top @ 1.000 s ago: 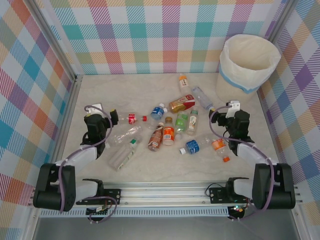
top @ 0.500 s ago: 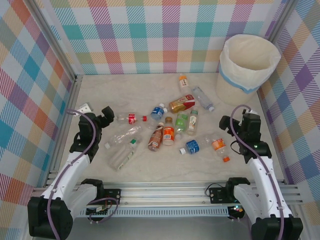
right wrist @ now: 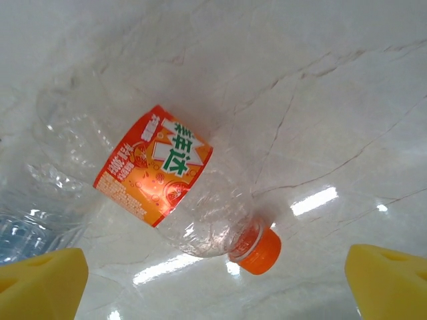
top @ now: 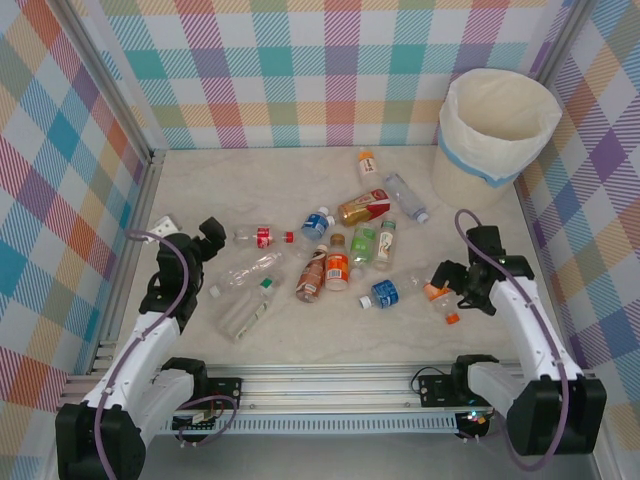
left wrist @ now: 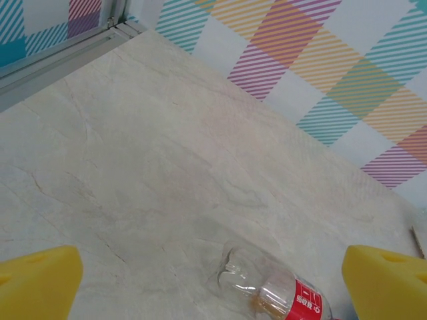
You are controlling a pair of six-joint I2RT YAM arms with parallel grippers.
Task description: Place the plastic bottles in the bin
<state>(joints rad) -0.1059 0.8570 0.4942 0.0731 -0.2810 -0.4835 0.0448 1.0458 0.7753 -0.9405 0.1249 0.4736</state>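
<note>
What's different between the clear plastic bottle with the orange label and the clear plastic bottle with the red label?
The orange-labelled clear bottle has an orange cap; the red-labelled clear bottle has a red cap. From above, the orange-labelled bottle lies slanted, cap toward the near edge; the red-labelled one lies crosswise, cap pointing right. Both are see-through and lie on their sides.

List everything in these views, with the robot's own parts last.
plastic bottles: about thirteen, clear or tinted, mixed labels, lying scattered mid-table
orange-label bottle: one of them, clear, orange cap, below right jaws
red-label bottle: one of them, clear, ahead of left jaws
bin: one, white, blue band, far right corner
table: one, pale marble, underneath everything
walls: checked pastel, around table
left arm: one, white and black, near left; jaws open
right arm: one, white and black, near right; jaws open
</note>
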